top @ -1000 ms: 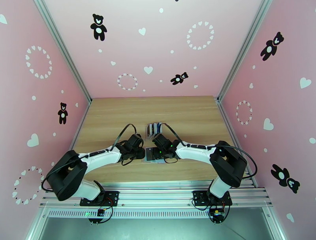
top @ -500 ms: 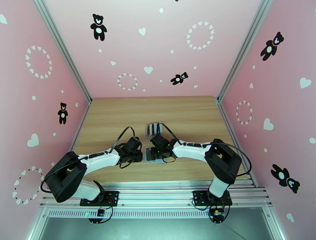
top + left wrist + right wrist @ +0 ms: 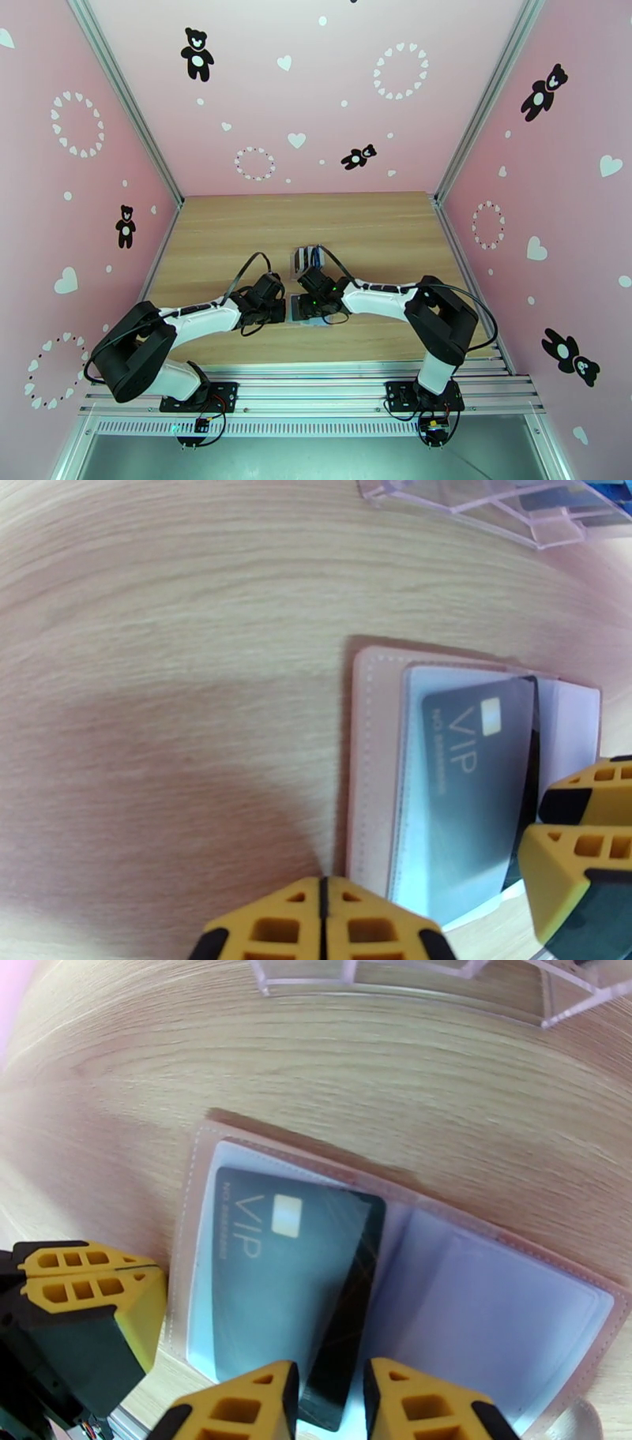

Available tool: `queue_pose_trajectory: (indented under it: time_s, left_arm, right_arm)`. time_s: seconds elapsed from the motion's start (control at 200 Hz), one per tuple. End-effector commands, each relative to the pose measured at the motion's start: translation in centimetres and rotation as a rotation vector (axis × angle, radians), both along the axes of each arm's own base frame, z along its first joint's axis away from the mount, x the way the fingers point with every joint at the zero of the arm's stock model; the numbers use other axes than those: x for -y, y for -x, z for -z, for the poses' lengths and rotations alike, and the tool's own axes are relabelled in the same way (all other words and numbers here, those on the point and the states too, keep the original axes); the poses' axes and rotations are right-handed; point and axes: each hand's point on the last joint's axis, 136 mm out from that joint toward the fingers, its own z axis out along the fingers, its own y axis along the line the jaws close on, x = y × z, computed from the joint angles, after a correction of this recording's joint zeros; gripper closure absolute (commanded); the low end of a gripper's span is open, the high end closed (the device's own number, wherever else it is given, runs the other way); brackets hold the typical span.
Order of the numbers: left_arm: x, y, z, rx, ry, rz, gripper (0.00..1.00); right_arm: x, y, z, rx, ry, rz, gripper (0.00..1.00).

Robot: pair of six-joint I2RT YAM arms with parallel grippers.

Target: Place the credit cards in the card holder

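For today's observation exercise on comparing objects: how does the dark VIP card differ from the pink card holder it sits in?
Colour: the credit card is dark grey with pale VIP lettering; the card holder is tan-pink with clear sleeves. Size: the card is smaller; the opened holder is clearly wider. State: the card is partly slid into one sleeve; the holder lies open on the table. Shared: both are flat rectangles.

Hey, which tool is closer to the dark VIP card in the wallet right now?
Right. The right tool sits at the VIP card's near edge, fingers either side of it. The left tool is shut beside the wallet's outer edge, off the card.
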Motion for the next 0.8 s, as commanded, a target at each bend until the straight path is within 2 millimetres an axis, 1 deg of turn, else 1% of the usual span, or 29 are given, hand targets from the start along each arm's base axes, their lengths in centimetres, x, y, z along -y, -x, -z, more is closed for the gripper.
queue_pose_trajectory:
  time_s: [0.0, 0.315, 0.41, 0.531, 0.611, 0.796]
  left_arm:
    - [0.2, 1.2, 1.0, -0.055, 0.018, 0.012, 0.9]
    - [0.2, 1.4, 0.9, -0.057, 0.031, 0.001, 0.9]
    - [0.3, 1.5, 0.9, -0.061, 0.043, -0.003, 0.9]
    - [0.3, 1.7, 1.0, -0.065, 0.055, -0.005, 0.9]
    - [0.3, 1.8, 0.9, -0.064, 0.055, -0.005, 0.9]
    - [0.2, 1.9, 1.0, -0.068, 0.054, -0.005, 0.9]
  right_arm:
    - [-0.5, 0.2, 0.4, -0.013, 0.014, -0.017, 0.71]
    - [-0.7, 0.3, 0.0, -0.008, 0.006, -0.023, 0.71]
    - [-0.4, 0.2, -0.5, 0.007, 0.004, -0.015, 0.71]
    - [0.1, -0.1, -1.6, 0.039, 0.007, -0.003, 0.7]
    - [0.5, -0.1, -1.9, 0.047, 0.008, 0.001, 0.69]
    - [0.8, 0.1, -0.6, 0.022, 0.039, 0.0, 0.69]
